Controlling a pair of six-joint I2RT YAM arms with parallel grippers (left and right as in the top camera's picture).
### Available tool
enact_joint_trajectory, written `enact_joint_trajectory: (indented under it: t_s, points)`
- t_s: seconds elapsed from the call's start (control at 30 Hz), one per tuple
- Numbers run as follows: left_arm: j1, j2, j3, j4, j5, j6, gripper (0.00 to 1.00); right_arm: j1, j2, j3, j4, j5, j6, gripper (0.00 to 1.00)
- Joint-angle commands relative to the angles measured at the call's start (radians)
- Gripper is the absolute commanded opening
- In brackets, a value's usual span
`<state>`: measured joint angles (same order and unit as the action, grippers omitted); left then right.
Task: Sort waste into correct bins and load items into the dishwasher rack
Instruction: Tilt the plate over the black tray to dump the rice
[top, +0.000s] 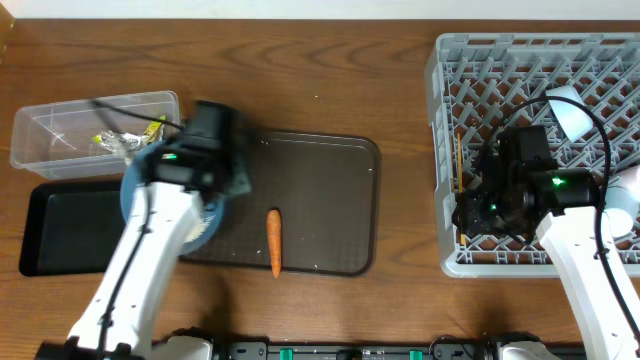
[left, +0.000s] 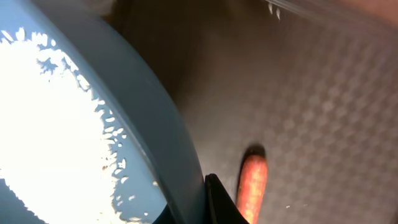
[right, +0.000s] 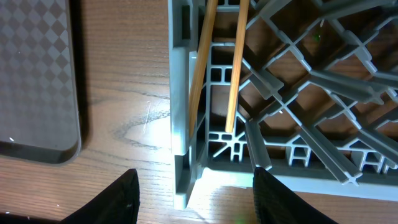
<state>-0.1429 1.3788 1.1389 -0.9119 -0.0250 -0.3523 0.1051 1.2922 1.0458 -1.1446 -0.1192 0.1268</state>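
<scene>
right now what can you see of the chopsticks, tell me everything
The chopsticks are two thin, plain sticks of pale wood. They run nearly parallel, slightly apart, inside the grey dishwasher rack, near a corner, by the wall that faces the brown tray. One hugs that wall; the other ends in a lattice cell beside it. Their far ends are cut off by the frame. The right gripper is open near that corner and touches neither.

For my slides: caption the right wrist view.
Open right gripper hovers over the rack corner holding two chopsticks.
</scene>
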Motion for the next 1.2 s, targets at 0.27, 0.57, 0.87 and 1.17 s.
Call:
enact_joint_trajectory:
  t_s: [0.27,0.57,0.87,1.17]
  points:
    - [0.454,-0.019,-0.007,0.124,0.496,0.222,0.06,0.014,0.003,-0.003,-0.016,0.007,0.006,0.53]
    - [0.708,-0.010,-0.014,0.153,0.764,0.217,0.06,0.014,0.003,-0.003,-0.018,0.007,0.006,0.53]
    - [0.926,0.077,-0.023,0.156,1.146,0.249,0.06,0.014,0.003,-0.003,-0.018,0.007,0.006,0.53]
    - [1.078,0.170,-0.023,0.158,1.446,0.293,0.06,0.014,0.003,-0.003,-0.018,0.011,0.006,0.53]
